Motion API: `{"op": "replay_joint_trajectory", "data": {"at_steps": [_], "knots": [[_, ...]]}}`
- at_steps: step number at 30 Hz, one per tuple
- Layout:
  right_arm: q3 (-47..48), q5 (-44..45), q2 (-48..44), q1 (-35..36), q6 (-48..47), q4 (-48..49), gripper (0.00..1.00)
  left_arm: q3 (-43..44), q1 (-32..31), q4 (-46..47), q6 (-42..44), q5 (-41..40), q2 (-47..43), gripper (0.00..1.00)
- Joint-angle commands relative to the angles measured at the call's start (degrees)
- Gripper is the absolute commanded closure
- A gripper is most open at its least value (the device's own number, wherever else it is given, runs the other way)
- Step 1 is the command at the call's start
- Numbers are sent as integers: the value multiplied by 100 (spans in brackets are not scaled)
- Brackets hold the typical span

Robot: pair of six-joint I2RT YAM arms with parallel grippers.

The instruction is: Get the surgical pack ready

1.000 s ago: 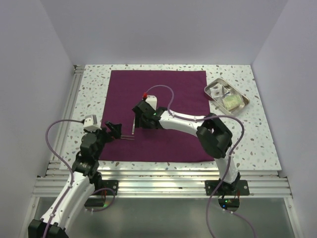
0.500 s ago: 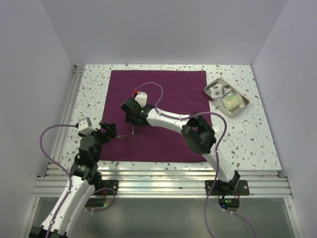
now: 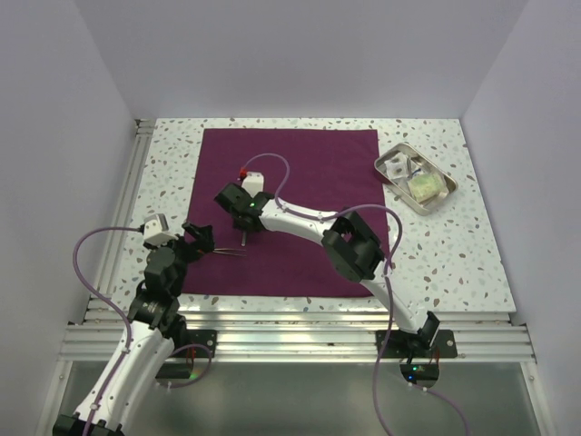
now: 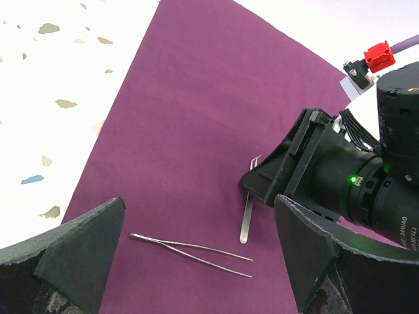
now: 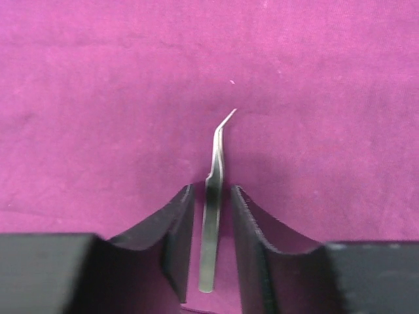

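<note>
Surgical pack (image 3: 309, 173) is a flat, spread-out square purple sheet on the speckled table (image 3: 172, 154), not folded. Both grippers are over its near-left part.

Two tools lie on the cloth. The curved-tip tweezers (image 5: 213, 216) have their long axis running near-to-far in the top view, in line with the right fingers, hooked tip pointing away from the wrist. The straight tweezers (image 4: 193, 252) lie just near-left of them, long axis left-to-right, so roughly crosswise to the curved pair. The two are close but not touching.

Right gripper (image 5: 212, 196) reaches across from the right and straddles the curved tweezers, one finger on each side of the shaft. Its jaws are narrowly parted, with a sliver of cloth showing on both sides, so this reads as not clamped on the tool.

Left gripper (image 4: 200, 203) has its jaws spread wide and holds nothing. It sits at the cloth's left edge, with the straight tweezers just ahead between its fingers. The left arm is nearer that tool, and the right arm is already on the curved one.

Metal tray (image 3: 392, 163) holding small items sits off the cloth's far-right corner, well away from both grippers.

Judgement: a tool is being picked up from the cloth and wrapping has not started. The crosswise spacing of the two tweezers is what matters for the next move.
</note>
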Motion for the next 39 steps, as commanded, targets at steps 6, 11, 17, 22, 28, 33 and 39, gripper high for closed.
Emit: {"op": "replay_joint_trajectory", "data": {"at_steps": [6,11,17,22,28,33,39], "knots": [[251,336,45,25,-134,-519,72,226,-30,145,97,125,71,0],[374,310,142,33,-204,-661,74,235,-39,145,123,160,89,0],[410,222,143,33,-292,-679,84,235,-30,145,141,204,98,0],[208,213,-217,33,-415,-494,87,235,-39,145,167,231,107,0],[-398,450,-1166,16,-1011,6,91,252,-39,145,185,266,107,0],[-1645,240,-2341,-212,-2628,1261,92,217,-30,145,202,371,115,0],[-2885,-831,-3407,-1213,-3964,1825,93,217,-39,400,255,512,238,0]]}}
